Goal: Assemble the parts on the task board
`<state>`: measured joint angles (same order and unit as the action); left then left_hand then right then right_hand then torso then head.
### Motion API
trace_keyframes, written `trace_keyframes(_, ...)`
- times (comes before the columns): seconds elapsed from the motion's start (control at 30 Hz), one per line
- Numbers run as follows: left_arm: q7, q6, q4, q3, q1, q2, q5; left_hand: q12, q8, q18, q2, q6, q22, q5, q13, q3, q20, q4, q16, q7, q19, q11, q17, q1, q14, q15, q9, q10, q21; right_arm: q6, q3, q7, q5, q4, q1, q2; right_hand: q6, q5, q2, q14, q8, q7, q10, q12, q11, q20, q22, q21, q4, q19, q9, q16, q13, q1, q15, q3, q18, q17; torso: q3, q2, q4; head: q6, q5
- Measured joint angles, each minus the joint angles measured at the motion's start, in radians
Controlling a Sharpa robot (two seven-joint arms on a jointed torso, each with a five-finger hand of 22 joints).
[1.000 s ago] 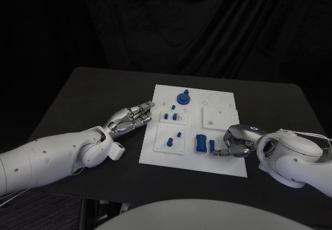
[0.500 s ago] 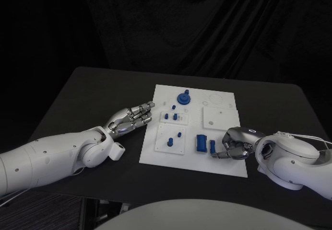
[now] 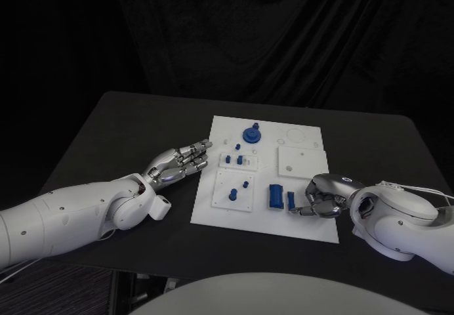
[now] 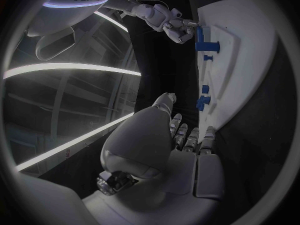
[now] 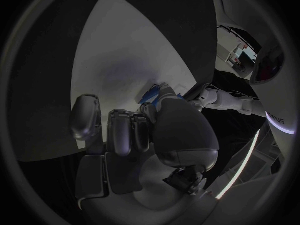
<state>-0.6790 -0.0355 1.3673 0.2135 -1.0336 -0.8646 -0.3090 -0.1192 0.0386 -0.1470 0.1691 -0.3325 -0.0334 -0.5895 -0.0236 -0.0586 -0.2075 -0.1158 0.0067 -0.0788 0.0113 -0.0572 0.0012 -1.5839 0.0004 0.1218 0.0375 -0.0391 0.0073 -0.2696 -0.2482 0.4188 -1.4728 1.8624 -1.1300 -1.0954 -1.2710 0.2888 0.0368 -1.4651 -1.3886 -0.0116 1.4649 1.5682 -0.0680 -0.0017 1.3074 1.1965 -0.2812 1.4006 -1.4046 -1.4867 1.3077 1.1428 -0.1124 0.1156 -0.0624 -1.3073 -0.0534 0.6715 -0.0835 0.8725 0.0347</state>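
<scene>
Step in hand: a small blue part (image 3: 291, 200) near the board's near right corner is judged to be the piece being picked up by the right hand (image 3: 323, 195).
Right hand: the fingers are curled in beside that part, with the fingertips at or against it; whether it is actually pinched cannot be told from the head view or the right wrist view.
Left hand: the left hand (image 3: 180, 162) is held open, fingers apart and empty, in the air just beside the left edge of the task board (image 3: 303, 226).
Task board: it lies in the middle of the black worktop (image 3: 123, 125).
Other parts: a taller blue block (image 3: 274, 195) stands just left of the small part; a round blue knob (image 3: 252, 134) sits near the far edge; small blue pegs (image 3: 233, 193) stand in the left-hand plates.
How to do it well: the small part should be pinched squarely on opposite faces before lifting, so it is not tipped against the taller block.
Risk: the board could be nudged; steadying by the left hand may be needed.
</scene>
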Motion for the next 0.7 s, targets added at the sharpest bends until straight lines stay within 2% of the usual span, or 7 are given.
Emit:
trace_keyframes(0.47, -0.001, -0.002, 0.0, 0.0, 0.001, 0.0, 0.0, 0.0, 0.0, 0.0, 0.0, 0.0, 0.0, 0.0, 0.0, 0.0, 0.0, 0.0, 0.0, 0.0, 0.0, 0.0, 0.0, 0.0, 0.0, 0.0, 0.0, 0.0, 0.0, -0.003, 0.0, 0.0, 0.004, -0.014, 0.001, 0.004, 0.0, 0.0, -0.005, 0.0, 0.0, 0.0, 0.0, 0.0, 0.0, 0.0, 0.0, 0.0, -0.003, 0.0, 0.0, 0.0, 0.0, 0.001, 0.0, 0.003, 0.0, 0.0, -0.0002, 0.0, 0.0004, 0.0, 0.0)
trace_keyframes(0.57, -0.001, -0.003, 0.0, 0.0, 0.001, 0.001, 0.0, 0.0, 0.0, 0.0, 0.0, 0.0, 0.0, 0.0, 0.0, 0.0, 0.0, 0.0, 0.0, 0.0, 0.0, 0.0, 0.0, 0.0, 0.0, 0.0, 0.0, 0.0, 0.0, 0.004, -0.001, 0.0, 0.01, -0.018, 0.001, 0.008, 0.0, 0.0, -0.014, 0.0, 0.005, 0.0, 0.0, 0.0, 0.0, 0.0, 0.0, 0.0, -0.003, 0.0, -0.033, 0.0, 0.0, 0.008, 0.0, 0.003, 0.0, 0.0, -0.0006, 0.0, 0.0002, 0.0, 0.0)
trace_keyframes(0.7, -0.001, -0.004, 0.0, 0.0, 0.002, 0.001, 0.0, 0.0, 0.0, 0.0, 0.0, 0.0, 0.0, 0.0, 0.0, 0.0, 0.0, 0.0, 0.0, 0.0, 0.0, 0.0, 0.0, 0.0, 0.0, 0.0, 0.0, 0.0, 0.0, 0.013, -0.001, 0.0, 0.018, -0.022, 0.001, 0.012, 0.0, 0.0, -0.02, 0.0, 0.01, 0.0, 0.0, 0.0, 0.0, 0.0, 0.0, 0.0, -0.001, 0.0, -0.038, 0.0, 0.0, 0.014, 0.0, 0.005, 0.0, 0.0, -0.0006, 0.0, 0.0, 0.0, 0.001)
